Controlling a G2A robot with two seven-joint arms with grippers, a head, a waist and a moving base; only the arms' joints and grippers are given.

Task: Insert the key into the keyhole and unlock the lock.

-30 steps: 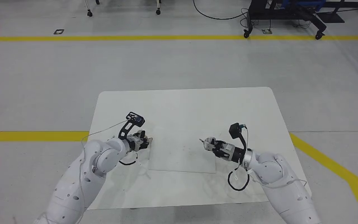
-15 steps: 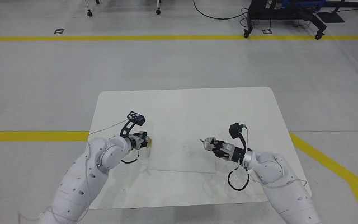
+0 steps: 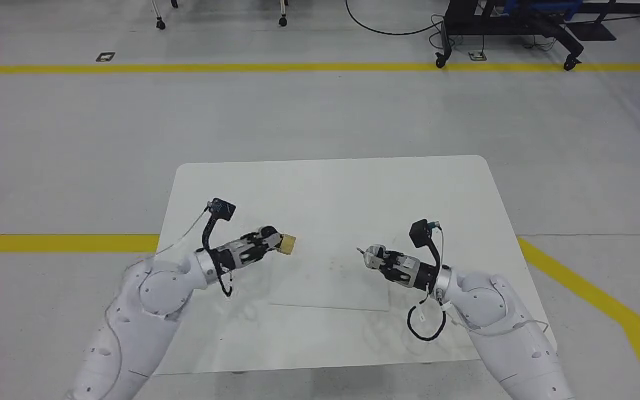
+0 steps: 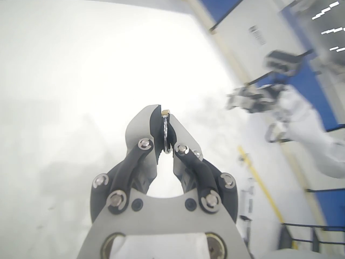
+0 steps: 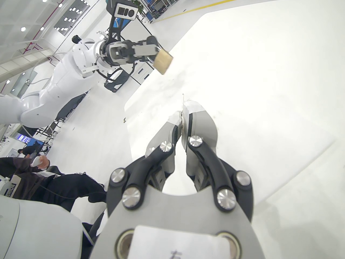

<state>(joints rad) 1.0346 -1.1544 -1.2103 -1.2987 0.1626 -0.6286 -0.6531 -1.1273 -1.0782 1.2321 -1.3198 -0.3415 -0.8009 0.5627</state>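
Top view: nearest the robot, the right pincer (image 3: 368,254) sits at about 3 o'clock from the desk's middle. Its grey fingers are pressed together on the key (image 3: 361,250). In the right wrist view the key (image 5: 183,106) shows as a thin, flat metal blade poking out past the fingertips of the right pincer (image 5: 183,115).

At 9 o'clock from the key, across a strip of bare surface, the left pincer (image 3: 262,243) is clamped on the padlock (image 3: 287,243). The padlock is a small, squarish brass block that juts out beyond the fingertips. The left wrist view has the left pincer (image 4: 163,121) nipping the silvery, rounded shackle (image 4: 165,136) between its dark pads. A sliver of the padlock (image 4: 165,112) peeks out at the tips. From the right wrist view the padlock (image 5: 162,61) hangs tilted, its flat face matte and gold-brown, and appears held off the surface.

Both pincers hover over the desk (image 3: 400,190), a smooth white top with rounded corners. A thin, pale rectangular mat (image 3: 320,290) lies flat on it between the arms.

Beyond the desk, toward 12 o'clock, a yellow line (image 3: 300,68) crosses the grey floor. A dark wheeled cart (image 3: 510,30) stands at about 1 o'clock.
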